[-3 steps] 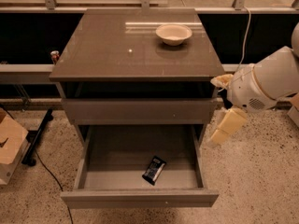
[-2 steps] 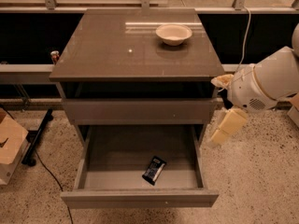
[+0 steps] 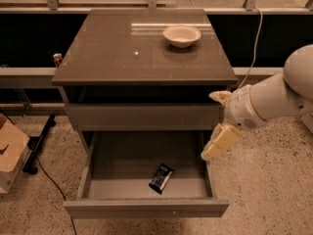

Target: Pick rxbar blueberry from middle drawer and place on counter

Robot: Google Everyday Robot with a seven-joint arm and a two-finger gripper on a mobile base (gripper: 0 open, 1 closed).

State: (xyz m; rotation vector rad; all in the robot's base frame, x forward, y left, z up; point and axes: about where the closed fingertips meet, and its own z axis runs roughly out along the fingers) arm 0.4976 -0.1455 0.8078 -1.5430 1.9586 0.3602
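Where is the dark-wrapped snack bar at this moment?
Camera view: the dark-wrapped flat snack bar lies inside the open grey-brown middle drawer, near the middle, close to its front wall. The pale gripper hangs over the drawer's right wall, not touching the bar.

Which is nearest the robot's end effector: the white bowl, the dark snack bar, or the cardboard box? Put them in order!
The end effector hangs beside the open middle drawer's right side.
1. Rxbar blueberry, inside the drawer.
2. White bowl, up on the counter.
3. Cardboard box, floor, far left.
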